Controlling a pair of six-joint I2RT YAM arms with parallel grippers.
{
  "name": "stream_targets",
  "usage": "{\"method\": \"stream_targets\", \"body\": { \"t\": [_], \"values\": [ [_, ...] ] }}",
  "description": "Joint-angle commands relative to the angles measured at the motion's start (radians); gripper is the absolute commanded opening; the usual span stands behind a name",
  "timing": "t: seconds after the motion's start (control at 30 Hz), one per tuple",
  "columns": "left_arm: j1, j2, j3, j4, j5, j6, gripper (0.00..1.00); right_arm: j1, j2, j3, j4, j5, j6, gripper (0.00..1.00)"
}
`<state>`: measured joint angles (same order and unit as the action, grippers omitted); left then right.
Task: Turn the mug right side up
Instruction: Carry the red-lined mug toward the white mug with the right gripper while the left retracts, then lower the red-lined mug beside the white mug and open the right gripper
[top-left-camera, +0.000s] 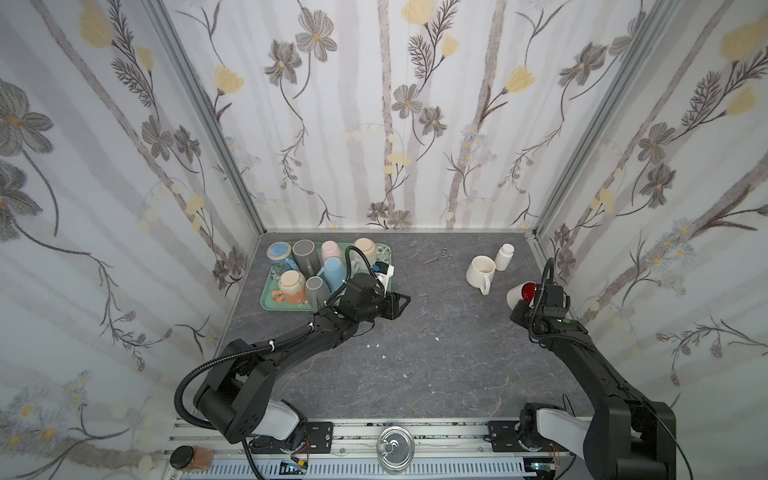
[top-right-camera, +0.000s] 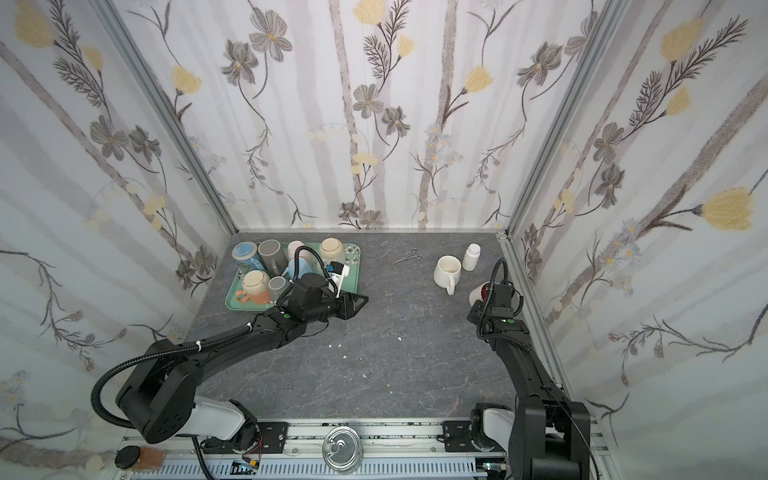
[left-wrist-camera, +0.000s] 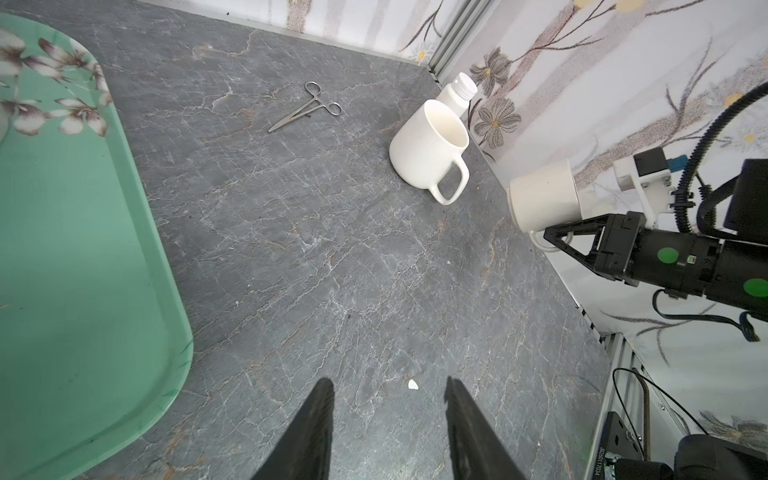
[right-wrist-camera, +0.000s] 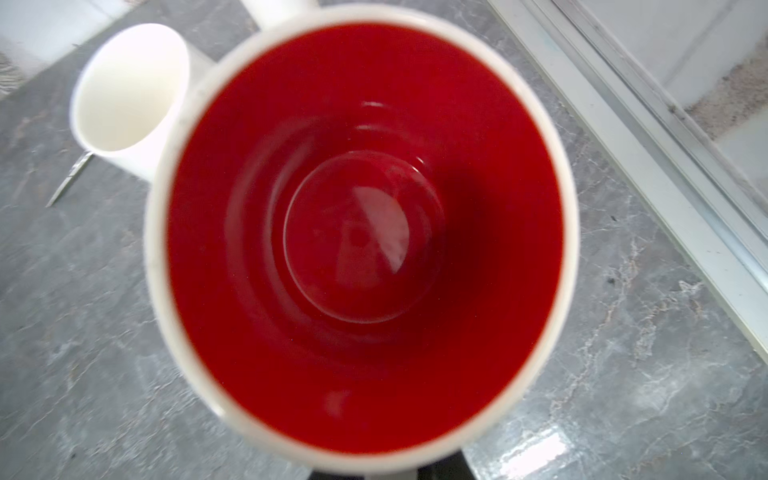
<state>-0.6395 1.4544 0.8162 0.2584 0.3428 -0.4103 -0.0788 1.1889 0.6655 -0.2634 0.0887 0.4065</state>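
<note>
Floral-papered walls (top-left-camera: 374, 124) close in a grey, marble-veined table (top-left-camera: 436, 365) on three sides. The mug (right-wrist-camera: 361, 232), white outside and red inside, is at the table's right edge, close to the right wall. It is tipped on its side with its mouth facing the right wrist camera. In the left wrist view it shows against the wall, clear of the table. The right gripper (left-wrist-camera: 555, 239) is clamped on it, by the handle.

Near it stands one white mug (top-left-camera: 481, 270), upright, with its handle toward the front. Just behind that is one white bottle (top-left-camera: 504, 257); whether the two touch I cannot tell. One pair of forceps (top-left-camera: 436, 257) lies flat near the middle of the back edge, apart from everything else.

The left gripper (left-wrist-camera: 388, 382) hangs over the table just right of the tray (top-left-camera: 384, 250), its jaws apart with nothing between them. The tray is green with a flower print and sits in the back left corner. It holds seven more mugs (top-left-camera: 334, 272), packed close: two grey, two blue, one pink, one beige and one orange.

A few white crumbs (top-left-camera: 376, 345) dot the middle of the table. On the front rail (top-left-camera: 457, 432) are one black-lidded jar (top-left-camera: 189, 457) and one can (top-left-camera: 394, 446).
</note>
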Motion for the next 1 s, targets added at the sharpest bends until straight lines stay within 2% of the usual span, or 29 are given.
{"method": "stream_targets", "body": {
  "t": [0.0,0.23,0.37,0.77,0.87,0.97],
  "values": [
    [0.001,0.021,0.026,0.041,0.027,0.031,0.42,-0.009,0.054,0.025,0.118,-0.047,-0.051,0.00],
    [0.005,0.040,0.017,0.082,0.032,0.031,0.42,-0.008,0.207,0.106,0.241,-0.046,-0.090,0.00],
    [0.013,0.059,0.023,0.090,0.049,0.030,0.41,-0.009,0.311,0.184,0.240,-0.024,-0.119,0.00],
    [0.061,0.058,0.010,0.090,0.067,0.033,0.40,-0.004,0.540,0.327,0.241,-0.054,-0.168,0.00],
    [0.070,0.048,-0.001,0.094,0.064,0.030,0.40,-0.002,0.577,0.354,0.224,-0.053,-0.176,0.05],
    [0.073,0.038,-0.011,0.094,0.058,0.029,0.40,0.006,0.593,0.359,0.219,-0.053,-0.181,0.19]
  ]
}}
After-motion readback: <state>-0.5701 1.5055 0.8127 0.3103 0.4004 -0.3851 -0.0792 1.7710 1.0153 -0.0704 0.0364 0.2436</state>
